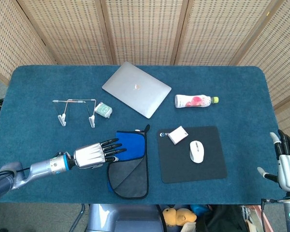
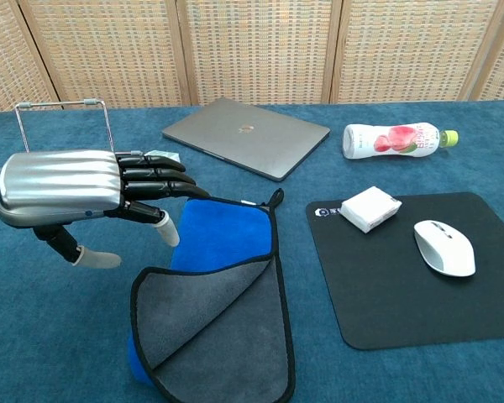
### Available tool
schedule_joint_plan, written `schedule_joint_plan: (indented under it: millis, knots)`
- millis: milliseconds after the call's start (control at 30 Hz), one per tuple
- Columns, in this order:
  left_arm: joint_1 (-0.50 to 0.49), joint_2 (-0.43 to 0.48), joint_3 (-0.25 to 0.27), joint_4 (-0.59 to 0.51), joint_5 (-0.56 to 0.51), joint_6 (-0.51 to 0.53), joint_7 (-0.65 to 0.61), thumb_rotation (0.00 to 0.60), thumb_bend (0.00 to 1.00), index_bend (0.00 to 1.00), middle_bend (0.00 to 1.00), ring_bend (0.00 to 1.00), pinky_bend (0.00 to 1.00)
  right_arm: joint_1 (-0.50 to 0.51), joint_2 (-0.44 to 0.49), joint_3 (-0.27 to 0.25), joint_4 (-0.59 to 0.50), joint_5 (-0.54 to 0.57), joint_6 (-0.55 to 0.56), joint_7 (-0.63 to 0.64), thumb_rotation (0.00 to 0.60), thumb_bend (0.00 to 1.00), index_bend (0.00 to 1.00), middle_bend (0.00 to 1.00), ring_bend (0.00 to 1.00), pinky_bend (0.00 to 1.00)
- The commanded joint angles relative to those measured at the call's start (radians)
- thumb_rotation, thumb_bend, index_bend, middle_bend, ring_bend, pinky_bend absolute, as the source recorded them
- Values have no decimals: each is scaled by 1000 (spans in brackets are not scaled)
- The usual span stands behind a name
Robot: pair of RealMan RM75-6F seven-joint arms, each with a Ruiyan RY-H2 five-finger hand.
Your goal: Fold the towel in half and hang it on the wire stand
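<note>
The towel (image 1: 130, 162) (image 2: 218, 294), blue on one face and grey on the other with a black hem, lies flat near the table's front edge with its front part turned over grey side up. My left hand (image 1: 94, 154) (image 2: 76, 195) hovers at its left edge, fingers straight and apart, holding nothing. The wire stand (image 1: 76, 111) (image 2: 63, 134) stands behind, at the left. My right hand (image 1: 287, 162) is at the far right beyond the table edge, fingers spread and empty.
A closed silver laptop (image 1: 136, 89) lies at the back middle, with a small green box (image 1: 103, 110) next to the stand. A drink bottle (image 1: 195, 101) lies on its side. The black mouse pad (image 1: 208, 166) carries a white mouse (image 1: 196, 151) and a white box (image 1: 178, 135).
</note>
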Motion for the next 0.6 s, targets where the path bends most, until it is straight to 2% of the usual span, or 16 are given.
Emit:
schedule_joint_plan:
  millis: [33, 400, 600]
  knots:
    - [3, -9, -1, 6, 11, 2, 0, 600, 323, 303, 0, 0, 0, -1, 0, 0, 0, -1, 2, 0, 600, 0, 0, 0, 0, 0]
    - [-1, -27, 3, 9, 48, -30, 29, 600, 325, 308, 0, 0, 0, -2, 4, 3, 2, 5, 1, 9, 600, 0, 0, 0, 0, 0]
    - [2, -49, -7, 19, 51, -42, 42, 600, 342, 350, 0, 0, 0, -2, 4, 2, 0, 4, -1, 8, 600, 0, 0, 0, 0, 0]
